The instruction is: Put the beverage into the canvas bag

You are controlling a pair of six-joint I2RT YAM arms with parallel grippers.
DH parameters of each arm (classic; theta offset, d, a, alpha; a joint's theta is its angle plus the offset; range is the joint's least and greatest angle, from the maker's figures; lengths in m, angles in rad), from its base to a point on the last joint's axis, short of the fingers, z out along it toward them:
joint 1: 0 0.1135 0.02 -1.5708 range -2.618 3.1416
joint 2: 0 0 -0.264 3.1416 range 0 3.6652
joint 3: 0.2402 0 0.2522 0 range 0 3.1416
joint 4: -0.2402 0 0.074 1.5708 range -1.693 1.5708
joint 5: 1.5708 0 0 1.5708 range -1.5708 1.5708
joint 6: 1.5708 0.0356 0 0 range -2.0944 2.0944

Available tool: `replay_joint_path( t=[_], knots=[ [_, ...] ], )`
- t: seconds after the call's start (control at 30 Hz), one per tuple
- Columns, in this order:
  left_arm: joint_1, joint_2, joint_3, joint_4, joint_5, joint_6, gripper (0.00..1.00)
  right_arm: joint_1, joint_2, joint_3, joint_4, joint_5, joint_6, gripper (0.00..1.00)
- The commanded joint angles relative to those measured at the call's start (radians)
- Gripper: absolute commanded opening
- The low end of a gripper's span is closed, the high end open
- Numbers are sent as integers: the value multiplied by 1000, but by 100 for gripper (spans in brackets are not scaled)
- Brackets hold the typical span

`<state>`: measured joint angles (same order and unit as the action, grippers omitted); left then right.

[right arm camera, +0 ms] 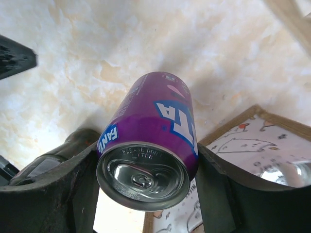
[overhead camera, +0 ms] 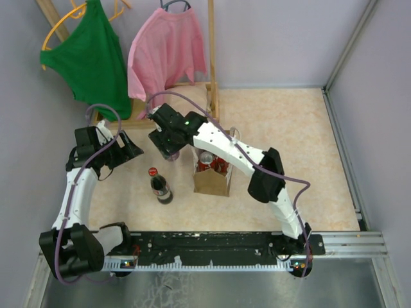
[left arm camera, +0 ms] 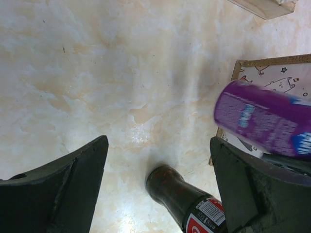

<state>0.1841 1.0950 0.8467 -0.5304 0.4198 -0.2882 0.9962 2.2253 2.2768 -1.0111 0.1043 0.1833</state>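
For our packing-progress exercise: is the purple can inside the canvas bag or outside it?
Outside. The right gripper holds the purple can above the table, beside the canvas bag, not within its mouth.

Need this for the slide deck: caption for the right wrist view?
View from the right gripper clamping a purple Fanta can, the open canvas bag at lower right.

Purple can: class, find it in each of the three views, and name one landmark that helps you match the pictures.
Top external: the purple can is left of centre, just left of the canvas bag.
Left wrist: at the right edge, tilted, by the bag's rim.
Right wrist: in the centre, lid toward the camera, held in the right gripper.
Shared landmark: the canvas bag.
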Motion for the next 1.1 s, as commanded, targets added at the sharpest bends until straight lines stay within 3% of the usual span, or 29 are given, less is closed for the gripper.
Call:
replay_joint_path(
  t=[0.0, 0.33, 0.47, 0.67, 0.87, 1.07],
  knots=[
    [7, 0, 27, 25, 17, 2, 91, -3, -228, -46, 257, 59, -33, 0],
    [7, 6, 30, 38, 23, -4, 91, -34, -307, -144, 402, -10, -38, 0],
    [6, 5, 26, 37, 24, -6, 91, -34, -415, -247, 535, 70, -46, 0],
    [7, 12, 25, 42, 40, -2, 91, -63, -554, -318, 599, 209, -80, 0],
    [6, 29, 26, 59, 66, -7, 90, -114, -682, -439, 531, 232, -33, 0],
    [6, 38, 31, 61, 69, -3, 90, -119, -697, -495, 352, 161, 39, 0]
  ],
)
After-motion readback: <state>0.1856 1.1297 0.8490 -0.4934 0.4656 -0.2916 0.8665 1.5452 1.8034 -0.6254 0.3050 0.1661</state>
